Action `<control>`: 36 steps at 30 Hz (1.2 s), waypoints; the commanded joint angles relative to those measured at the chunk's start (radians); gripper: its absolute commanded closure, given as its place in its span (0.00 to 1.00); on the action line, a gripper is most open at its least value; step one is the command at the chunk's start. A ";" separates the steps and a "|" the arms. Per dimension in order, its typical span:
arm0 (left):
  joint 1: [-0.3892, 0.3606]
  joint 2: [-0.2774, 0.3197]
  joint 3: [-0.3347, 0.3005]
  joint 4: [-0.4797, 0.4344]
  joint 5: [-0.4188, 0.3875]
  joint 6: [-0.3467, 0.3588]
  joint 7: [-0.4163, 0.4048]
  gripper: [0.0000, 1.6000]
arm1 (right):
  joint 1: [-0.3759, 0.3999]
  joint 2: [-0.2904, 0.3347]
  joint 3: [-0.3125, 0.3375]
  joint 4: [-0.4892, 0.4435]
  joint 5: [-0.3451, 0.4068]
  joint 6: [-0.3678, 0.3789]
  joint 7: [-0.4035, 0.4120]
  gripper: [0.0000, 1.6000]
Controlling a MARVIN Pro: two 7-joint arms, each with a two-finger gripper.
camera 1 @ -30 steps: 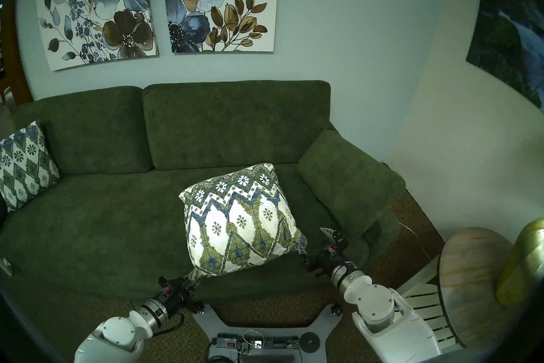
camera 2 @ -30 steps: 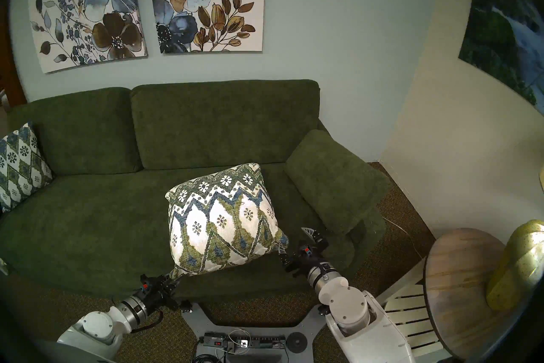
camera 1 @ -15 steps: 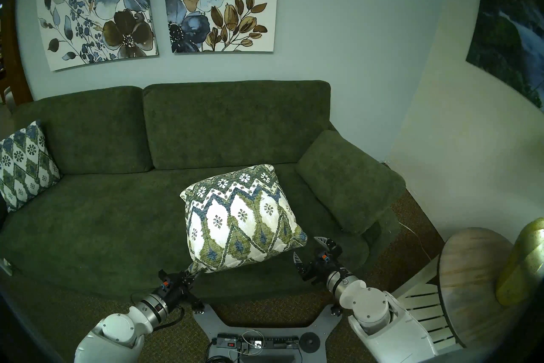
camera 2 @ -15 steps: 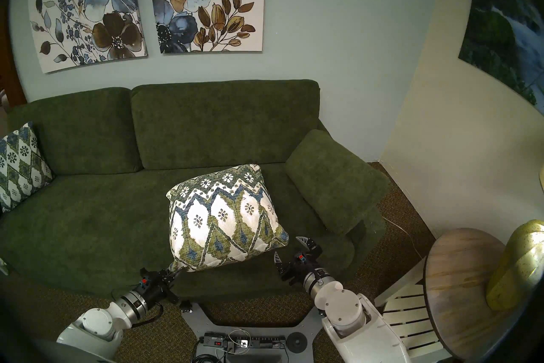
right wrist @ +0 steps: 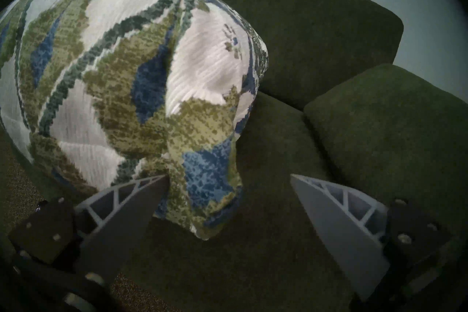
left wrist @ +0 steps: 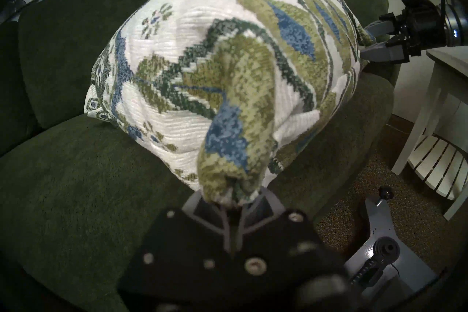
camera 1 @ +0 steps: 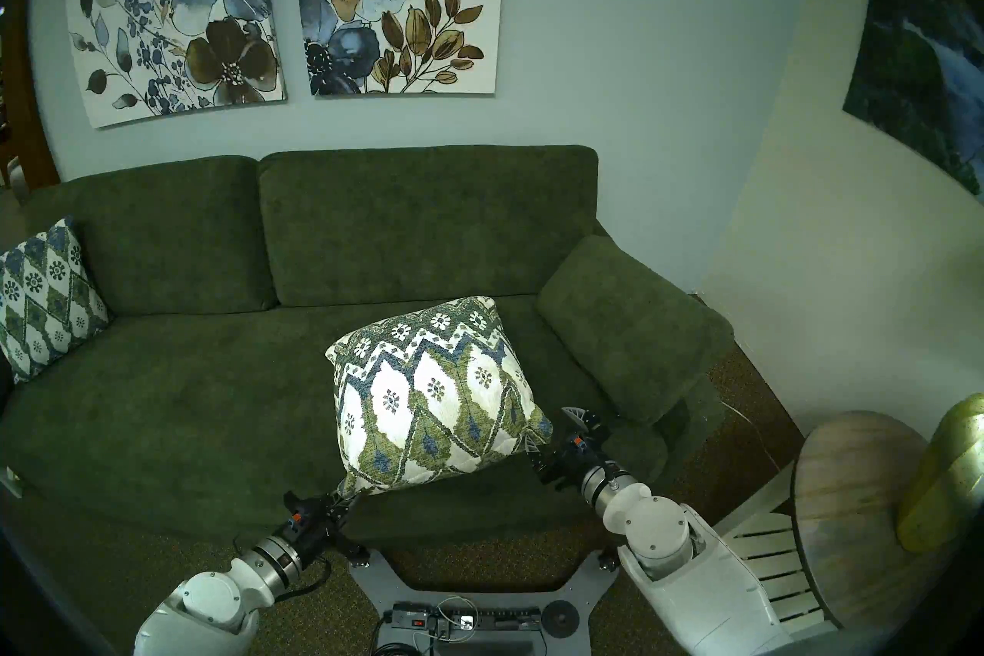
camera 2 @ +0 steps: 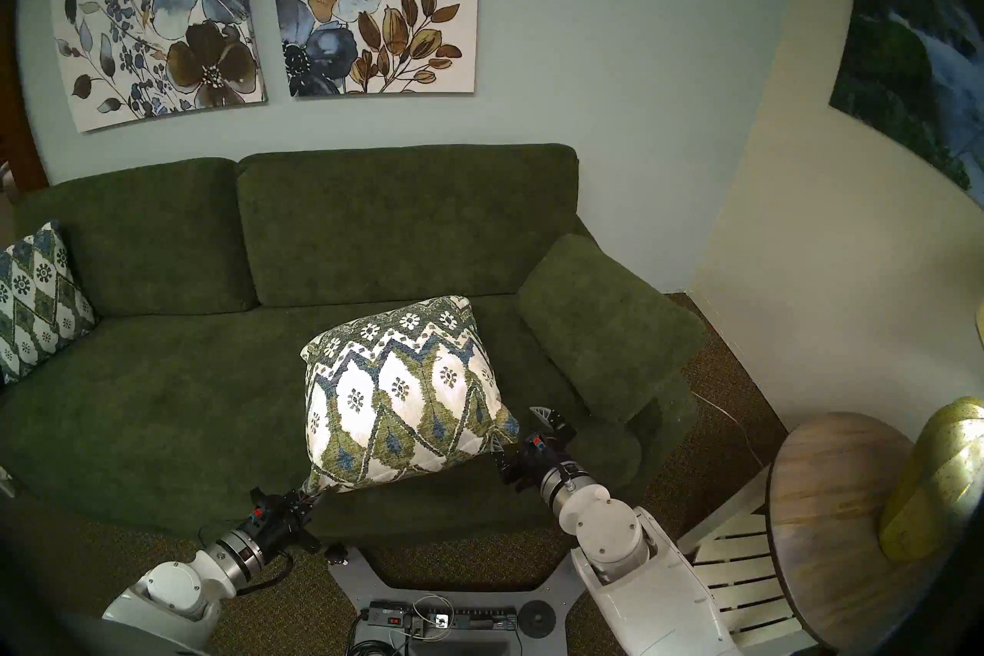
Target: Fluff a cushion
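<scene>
**Second corner waiting to be pinched**

The plump square woven cushion [camera 1: 434, 391], white with olive and blue zigzags, sits on the near right part of the dark green sofa seat [camera 1: 160, 415], tilted up toward the robot. The left gripper [left wrist: 231, 205] is pinched tight on its near left corner. The right gripper [right wrist: 228, 202] stands spread around the near right corner, one finger [right wrist: 126, 202] touching fabric. It should close deep on the corner, well past the tip, before any shaking. Being square, the cushion has no long axis; the gripped edge runs left to right.
</scene>
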 commanded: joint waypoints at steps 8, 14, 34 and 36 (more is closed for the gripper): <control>0.021 0.021 -0.055 -0.056 -0.043 -0.055 0.004 1.00 | 0.037 -0.026 0.028 0.003 0.057 -0.037 0.033 1.00; 0.058 0.050 -0.111 -0.155 -0.064 -0.098 0.009 1.00 | 0.013 -0.014 0.065 -0.079 0.091 -0.085 0.034 1.00; -0.015 0.141 -0.289 -0.425 -0.135 -0.107 -0.001 1.00 | 0.072 -0.078 0.081 -0.327 0.170 -0.163 0.032 1.00; -0.016 0.147 -0.290 -0.430 -0.141 -0.095 -0.004 1.00 | 0.062 -0.078 0.083 -0.353 0.173 -0.148 0.031 1.00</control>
